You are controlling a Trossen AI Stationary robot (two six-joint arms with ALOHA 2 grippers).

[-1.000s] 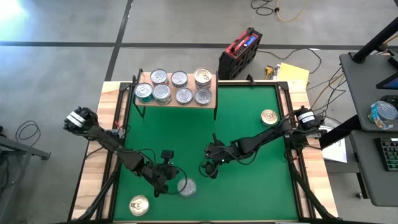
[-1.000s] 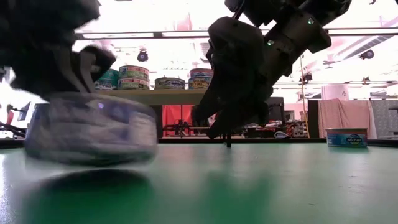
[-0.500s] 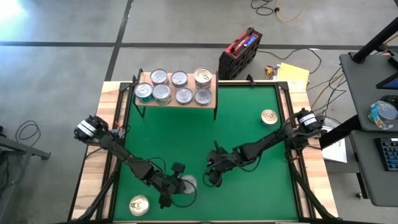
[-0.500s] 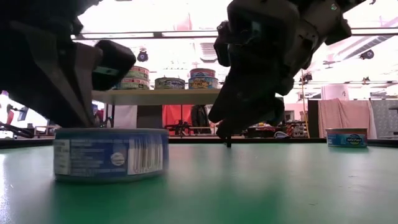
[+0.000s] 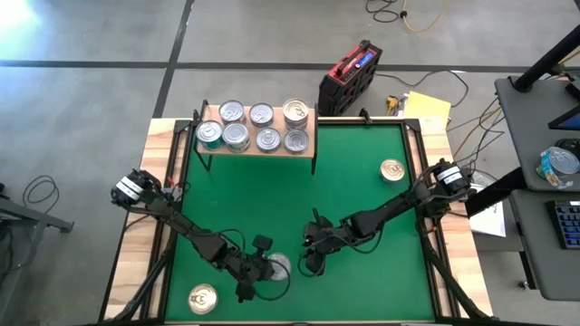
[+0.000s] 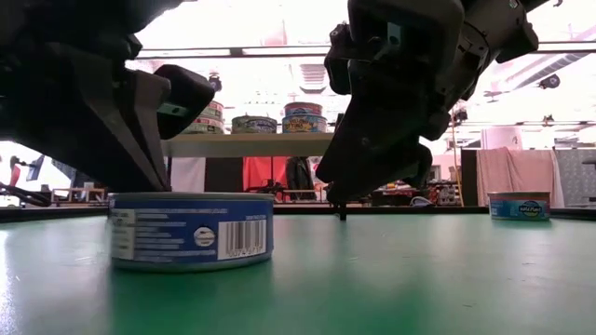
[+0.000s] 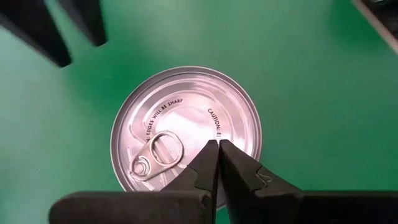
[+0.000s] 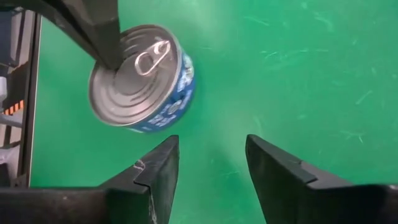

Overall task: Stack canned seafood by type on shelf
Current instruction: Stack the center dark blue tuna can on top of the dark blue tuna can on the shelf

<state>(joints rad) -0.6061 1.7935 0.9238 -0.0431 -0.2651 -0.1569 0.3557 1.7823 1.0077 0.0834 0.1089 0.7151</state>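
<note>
Green felt mat [image 5: 353,181] carries a round ribbed blue-sided tin [image 6: 191,231], left fingers [image 7: 217,155] pinched together above, right fingers [image 8: 158,165] parted.

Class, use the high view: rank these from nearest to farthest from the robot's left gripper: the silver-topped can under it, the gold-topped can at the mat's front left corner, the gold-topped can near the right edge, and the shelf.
1. Silver-topped can, directly under the shut left gripper.
2. Front-left gold-topped can, at the mat's near corner.
3. Shelf, at the back left.
4. Right gold-topped can, across the mat; close to the shelf's rank.

Green mat [image 5: 299,190] over a wooden table [image 5: 161,158] — three loose tins on it, small wooden shelf [image 5: 258,152] at the far edge carrying several tins.
</note>
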